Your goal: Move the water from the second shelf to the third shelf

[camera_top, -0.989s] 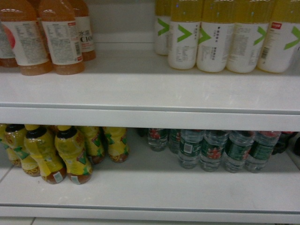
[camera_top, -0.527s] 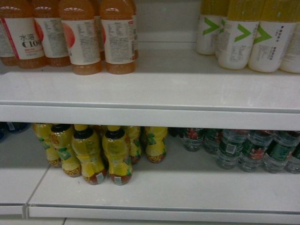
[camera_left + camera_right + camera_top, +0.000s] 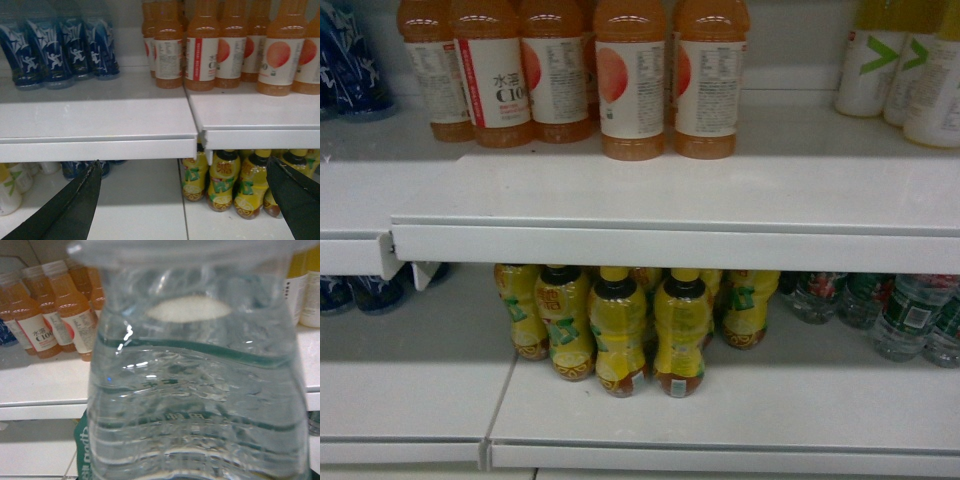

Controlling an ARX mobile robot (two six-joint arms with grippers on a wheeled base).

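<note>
While shelves of drinks are faced, the water (image 3: 200, 390) is seen filling the right wrist view.
The right gripper's grasp cannot be told; the left gripper (image 3: 185, 200) is spread wide, nothing held.

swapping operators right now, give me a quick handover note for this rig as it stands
Right gripper: not itself visible; the right wrist view is filled by a water bottle held close to the camera, so it appears to be gripped, though the fingers can't be seen.
Left gripper: open and empty, facing the shelves.
Other water bottles stand at the right end of the lower shelf in the head view, beside the yellow bottles.
Orange drink bottles stand on the shelf above.
Done: one bottle apparently picked up.
Left: set it on the third shelf and release.
</note>
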